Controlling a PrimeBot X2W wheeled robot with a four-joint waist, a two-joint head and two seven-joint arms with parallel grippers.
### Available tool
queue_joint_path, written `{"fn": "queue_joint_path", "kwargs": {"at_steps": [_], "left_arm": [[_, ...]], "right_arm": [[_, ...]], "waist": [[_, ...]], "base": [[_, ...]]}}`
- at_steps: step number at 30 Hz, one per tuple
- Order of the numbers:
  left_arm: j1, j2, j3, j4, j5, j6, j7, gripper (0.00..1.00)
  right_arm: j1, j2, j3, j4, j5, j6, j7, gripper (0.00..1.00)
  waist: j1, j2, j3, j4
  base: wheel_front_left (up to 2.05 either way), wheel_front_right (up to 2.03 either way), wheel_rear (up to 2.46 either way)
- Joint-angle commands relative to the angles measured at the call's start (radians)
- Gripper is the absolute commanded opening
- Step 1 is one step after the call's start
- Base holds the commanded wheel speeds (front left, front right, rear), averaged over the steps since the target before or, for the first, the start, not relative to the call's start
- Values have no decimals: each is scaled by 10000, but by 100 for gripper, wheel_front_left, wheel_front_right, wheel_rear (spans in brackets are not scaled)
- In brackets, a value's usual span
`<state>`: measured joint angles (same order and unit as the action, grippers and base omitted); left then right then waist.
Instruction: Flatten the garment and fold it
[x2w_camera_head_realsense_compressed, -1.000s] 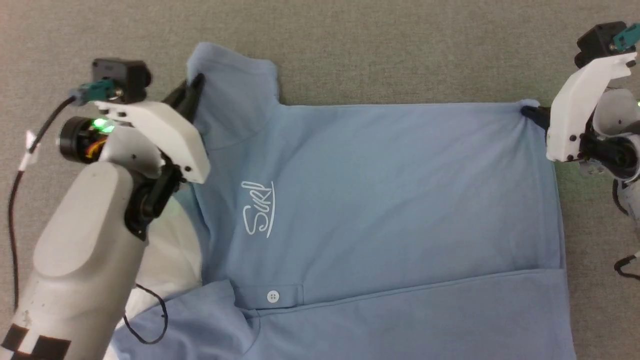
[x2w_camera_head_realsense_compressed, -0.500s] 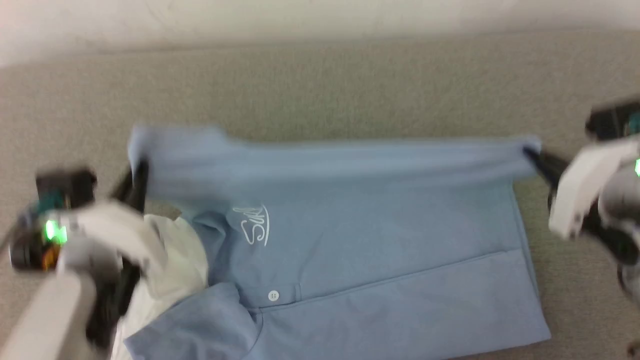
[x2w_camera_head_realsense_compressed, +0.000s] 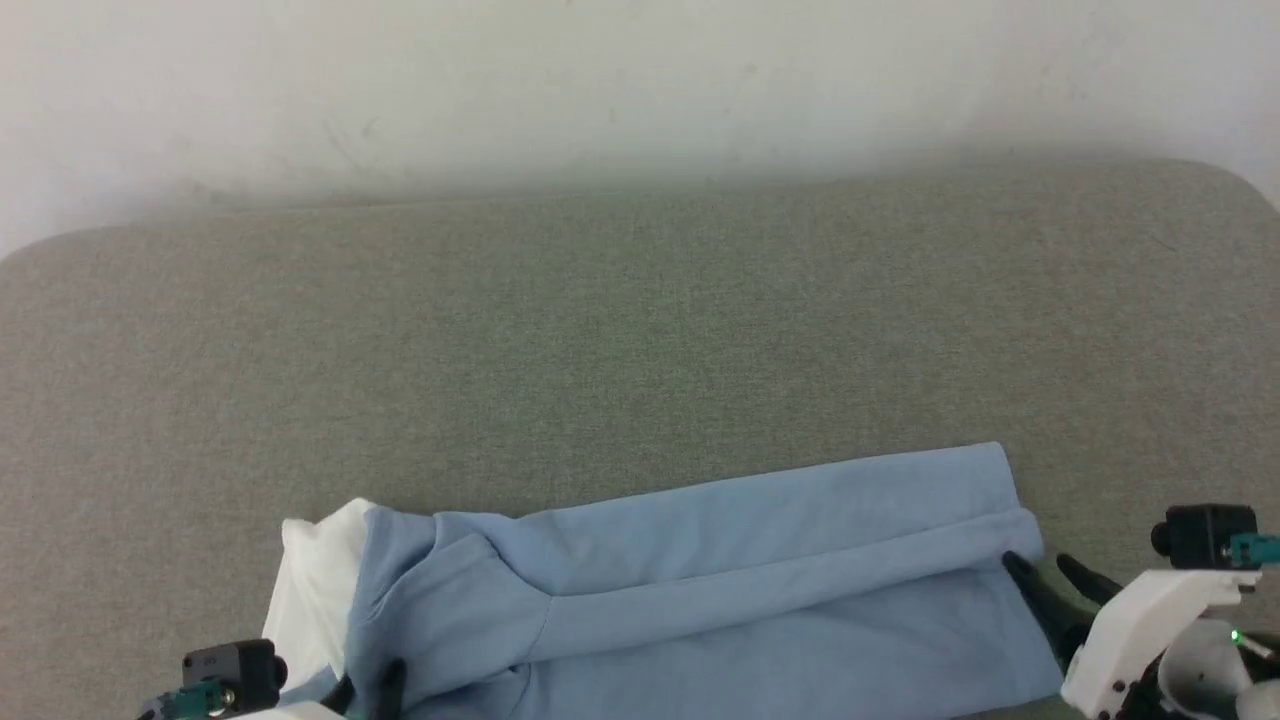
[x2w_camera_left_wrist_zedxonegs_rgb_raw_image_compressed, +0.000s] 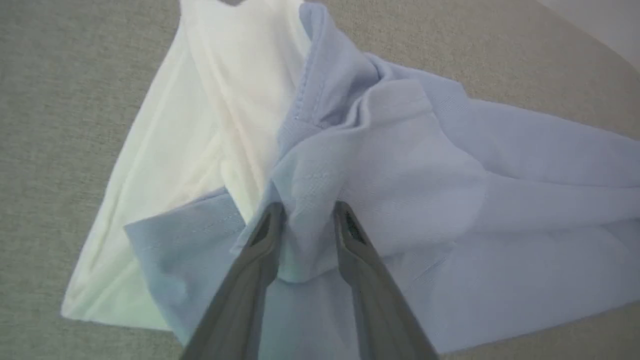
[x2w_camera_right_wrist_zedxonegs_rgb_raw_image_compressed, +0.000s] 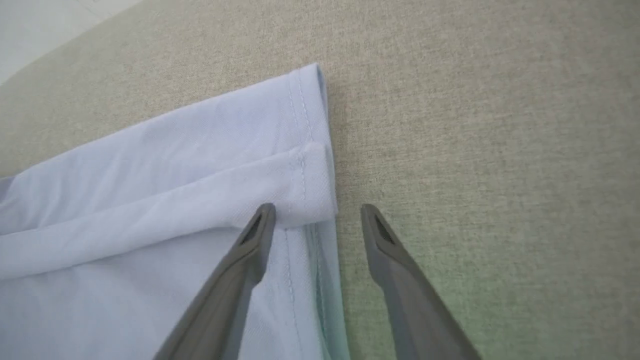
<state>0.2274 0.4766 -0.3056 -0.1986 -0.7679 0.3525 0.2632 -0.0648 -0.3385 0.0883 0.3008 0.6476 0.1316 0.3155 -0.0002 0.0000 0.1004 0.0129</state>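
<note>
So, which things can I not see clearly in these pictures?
Head view: the bottom edge cuts off the near side of the garment and most of the left tool.
Left wrist view: cloth bunched between the fingers hides whether that tool grips.
Right wrist view: the left edge cuts off most of the garment beside the open right tool.

Far side: the bare desk (x2w_camera_head_realsense_compressed: 640, 350) runs open across its width, from the garment's far edge back to the wall (x2w_camera_head_realsense_compressed: 640, 80).
Near side: the folded garment (x2w_camera_head_realsense_compressed: 750, 590) lies as a low, flat band.
Left end: a fold of cloth fills the gap between the left gripper (x2w_camera_left_wrist_zedxonegs_rgb_raw_image_compressed: 307, 206) fingers.
Right end: the right gripper (x2w_camera_right_wrist_zedxonegs_rgb_raw_image_compressed: 317, 210) stands wide, one finger over the hem corner and the other over bare desk.
</note>
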Motion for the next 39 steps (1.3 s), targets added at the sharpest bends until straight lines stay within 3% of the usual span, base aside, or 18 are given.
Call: {"fn": "queue_joint_path", "kwargs": {"at_steps": [1, 10, 15, 20, 26, 33, 34, 36, 37, 39], "left_arm": [[132, 5, 23, 83, -46, -79, -93, 100], [-367, -154, 797, 207, 874, -467, -2941, 100], [-907, -260, 925, 886, 1450, -1125, -4721, 100], [-1499, -696, 1141, 1569, 2384, -1558, -5230, 100], [-1849, -1693, 1775, 1425, 3805, -2043, -5246, 100], [-1838, -2561, 2397, 1690, 4556, -2695, -5248, 100], [-1826, -2659, 2494, 1713, 4628, -2769, -5248, 100], [-1793, -2796, 2661, 1781, 4783, -2921, -5248, 100], [-1781, -2849, 2750, 1805, 4857, -2994, -5248, 100], [-1754, -2937, 2927, 1856, 4994, -3115, -5248, 100]], "right_arm": [[308, 180, -129, -258, -77, -9, -71, 100], [1792, 532, -1308, -2704, -488, -9, -35, 100], [1504, 654, -1990, -3068, -838, -9, 663, 100], [541, 548, -1829, -2217, -878, -9, 1706, 100], [-766, 584, -1136, -593, -790, -9, 2472, 100], [-1309, 793, 11, 1292, -235, -9, 3703, 99], [-1278, 813, 218, 1432, -54, -9, 3997, 59], [-1226, 813, 495, 1560, 303, -9, 4425, 11], [-1216, 758, 609, 1543, 389, -9, 4516, 0], [-1265, 628, 685, 1382, 542, -9, 4377, 0]], "waist": [[2, 0, -108, -106], [2, 0, -454, -413], [2, 0, -486, -493], [2, 0, -181, -297], [2, 0, 236, 109], [2, 0, 437, 368], [2, 0, 440, 373], [2, 0, 428, 357], [2, 0, 423, 332], [2, 0, 378, 252]], "base": [[0, 0, 0], [0, 0, 0], [0, 0, 0], [0, 0, 0], [0, 0, 0], [0, 0, 0], [0, 0, 0], [0, 0, 0], [0, 0, 0], [0, 0, 0]]}}
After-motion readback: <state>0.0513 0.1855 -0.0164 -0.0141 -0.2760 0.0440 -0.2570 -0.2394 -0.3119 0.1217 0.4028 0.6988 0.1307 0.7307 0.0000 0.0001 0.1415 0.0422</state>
